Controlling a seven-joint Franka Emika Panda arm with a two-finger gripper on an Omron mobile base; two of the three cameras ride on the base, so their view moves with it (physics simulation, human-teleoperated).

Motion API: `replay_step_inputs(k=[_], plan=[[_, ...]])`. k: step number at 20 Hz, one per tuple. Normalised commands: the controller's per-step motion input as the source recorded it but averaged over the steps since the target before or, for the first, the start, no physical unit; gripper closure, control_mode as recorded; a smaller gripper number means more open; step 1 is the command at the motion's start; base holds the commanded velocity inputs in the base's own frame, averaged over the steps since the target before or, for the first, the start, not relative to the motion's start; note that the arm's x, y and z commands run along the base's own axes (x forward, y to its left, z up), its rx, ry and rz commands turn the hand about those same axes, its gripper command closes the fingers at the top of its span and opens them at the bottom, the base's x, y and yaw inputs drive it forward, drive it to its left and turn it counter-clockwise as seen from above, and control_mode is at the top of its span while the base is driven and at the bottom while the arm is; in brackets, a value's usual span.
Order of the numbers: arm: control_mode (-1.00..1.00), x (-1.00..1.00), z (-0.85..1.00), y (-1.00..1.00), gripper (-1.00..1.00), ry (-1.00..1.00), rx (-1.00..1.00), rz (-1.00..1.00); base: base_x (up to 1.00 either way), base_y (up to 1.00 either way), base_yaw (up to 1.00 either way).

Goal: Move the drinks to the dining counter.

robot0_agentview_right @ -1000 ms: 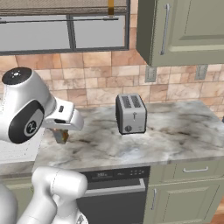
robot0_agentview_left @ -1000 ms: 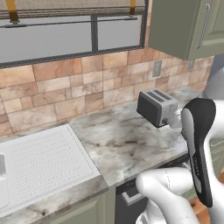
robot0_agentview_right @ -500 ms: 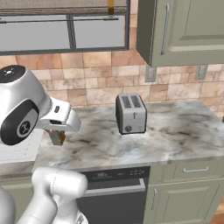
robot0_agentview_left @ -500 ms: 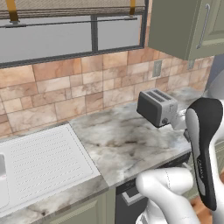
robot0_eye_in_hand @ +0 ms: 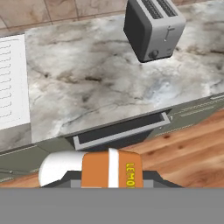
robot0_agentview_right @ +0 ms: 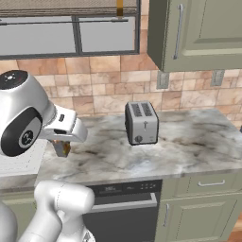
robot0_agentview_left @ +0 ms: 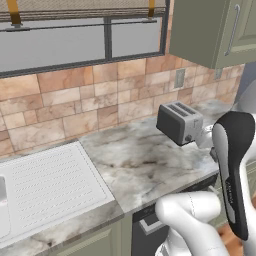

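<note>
- The gripper (robot0_eye_in_hand: 112,177) is clamped on the orange can (robot0_eye_in_hand: 112,169); in the hand view the can sits between the finger tips at the bottom, with a white stripe down its side and part of a yellow word showing.
- In the right base view the can (robot0_agentview_right: 62,148) shows as a small orange-brown piece under the white hand, held in the air in front of the marble worktop (robot0_agentview_right: 189,142).
- The silver toaster (robot0_agentview_right: 141,122) stands upright toward the far side of the worktop, well apart from the can, to its right.
- In the left base view the white draining board (robot0_agentview_left: 45,185) lies left of the toaster (robot0_agentview_left: 179,122).
- A dark dishwasher front (robot0_agentview_right: 124,212) sits below the worktop edge.
- Wooden floor (robot0_eye_in_hand: 188,148) shows beneath the held can.
</note>
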Motion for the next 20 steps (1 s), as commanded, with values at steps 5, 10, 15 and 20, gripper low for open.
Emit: replay_step_inputs(k=[5,10,15,20], plan=[[1.0,0.0,0.0,0.0,1.0,0.0,0.0,0.0,-0.45,0.15,0.0],[1.0,0.0,0.0,0.0,1.0,0.0,0.0,0.0,-0.65,0.04,0.0],[1.0,0.0,0.0,0.0,1.0,0.0,0.0,0.0,-0.56,0.0,0.0],[1.0,0.0,0.0,0.0,1.0,0.0,0.0,0.0,-0.53,0.0,-0.02]])
